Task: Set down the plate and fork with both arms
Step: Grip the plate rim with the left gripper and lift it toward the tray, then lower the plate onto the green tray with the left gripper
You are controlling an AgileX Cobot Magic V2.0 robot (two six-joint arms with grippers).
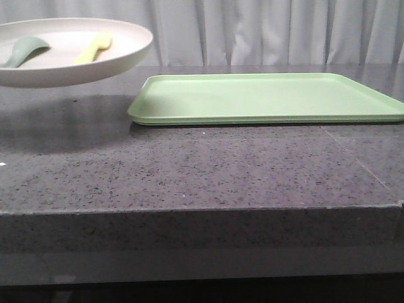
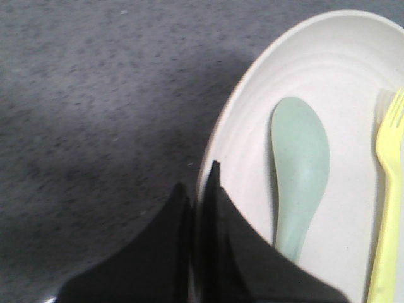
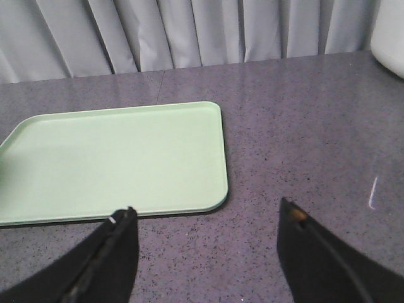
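Observation:
The cream plate (image 1: 120,60) hangs above the table at the far left of the front view, casting a shadow below. In it lie the pale-yellow fork (image 1: 93,48) and a grey-green spoon piece (image 1: 24,50). In the left wrist view my left gripper (image 2: 201,183) is shut on the plate's rim (image 2: 252,82), one finger inside, one outside; the spoon piece (image 2: 300,170) and fork (image 2: 388,208) lie beside it. My right gripper (image 3: 205,214) is open and empty over bare table, just off the near corner of the green tray (image 3: 113,161). Neither gripper shows in the front view.
The flat light-green tray (image 1: 265,98) lies on the dark speckled table (image 1: 189,170), right of the plate. A white object (image 3: 390,31) sits at the corner of the right wrist view. Grey curtains hang behind the table. The table's front edge is near the camera.

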